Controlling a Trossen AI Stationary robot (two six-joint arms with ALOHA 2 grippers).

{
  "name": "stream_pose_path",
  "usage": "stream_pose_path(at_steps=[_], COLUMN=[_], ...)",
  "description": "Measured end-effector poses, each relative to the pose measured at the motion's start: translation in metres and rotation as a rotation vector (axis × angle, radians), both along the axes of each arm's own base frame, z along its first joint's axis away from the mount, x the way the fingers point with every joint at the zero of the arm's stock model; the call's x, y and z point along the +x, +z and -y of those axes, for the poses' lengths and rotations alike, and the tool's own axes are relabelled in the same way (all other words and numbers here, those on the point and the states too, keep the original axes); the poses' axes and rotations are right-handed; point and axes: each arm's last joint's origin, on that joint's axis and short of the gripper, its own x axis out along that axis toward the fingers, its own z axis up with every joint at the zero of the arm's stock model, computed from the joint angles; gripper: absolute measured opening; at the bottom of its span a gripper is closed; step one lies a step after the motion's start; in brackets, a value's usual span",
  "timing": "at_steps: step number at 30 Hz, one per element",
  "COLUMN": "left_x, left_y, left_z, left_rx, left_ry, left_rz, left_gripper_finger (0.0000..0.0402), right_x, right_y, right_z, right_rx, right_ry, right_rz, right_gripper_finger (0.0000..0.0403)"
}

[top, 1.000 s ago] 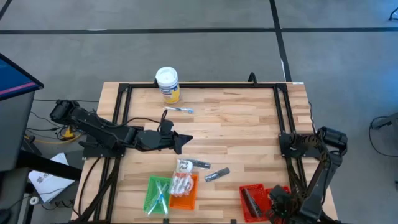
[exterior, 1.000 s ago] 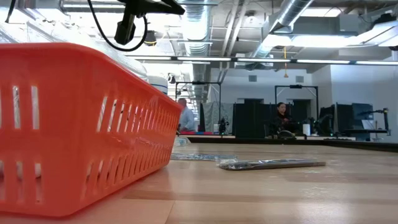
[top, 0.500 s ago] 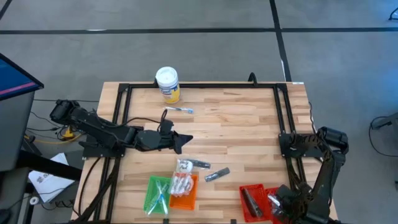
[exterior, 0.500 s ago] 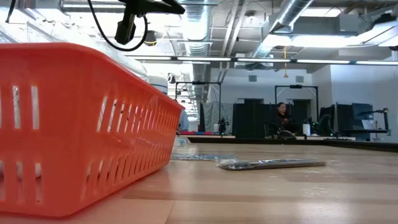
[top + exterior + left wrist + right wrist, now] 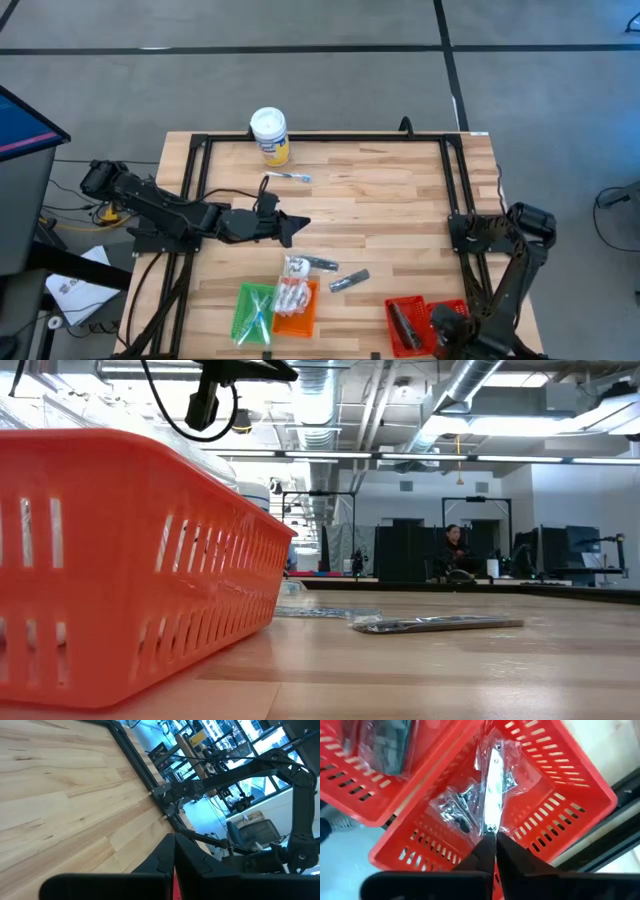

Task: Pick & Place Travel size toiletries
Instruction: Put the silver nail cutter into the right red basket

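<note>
Your right claw (image 5: 490, 840) is pressed together right above the clear-wrapped silvery piece (image 5: 490, 795) lying in the red slotted plastic tray (image 5: 560, 785).

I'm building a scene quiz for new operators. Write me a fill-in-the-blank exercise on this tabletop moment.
1. The right gripper hangs over a tray coloured ____.
2. The white-lidded tub carries a label coloured ____.
3. The green tray sits directly beside a tray coloured ____.
4. The left gripper has its fingers ____.

Missing words: red; yellow; orange; shut
</note>
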Motion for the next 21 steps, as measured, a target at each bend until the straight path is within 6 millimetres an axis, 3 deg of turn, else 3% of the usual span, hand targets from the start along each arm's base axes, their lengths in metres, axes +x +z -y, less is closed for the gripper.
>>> stream_pose_path(at_steps=[8,21], left_x=[0.0,0.0], left_y=[0.0,0.001], left_z=[0.001,0.002], left_rx=[0.0,0.001], left_ry=[-0.001,0.004], left_rz=[0.004,0.009], left_gripper_finger=[0.0,0.0], right_x=[0.008,0.002], right_y=[-0.02,-0.027], right_z=[0.0,0.009], right_rx=[0.113,0.051], right_ry=[0.021,0.015], right_rz=[-0.009,-0.076], right_gripper_finger=[0.0003,0.0002])
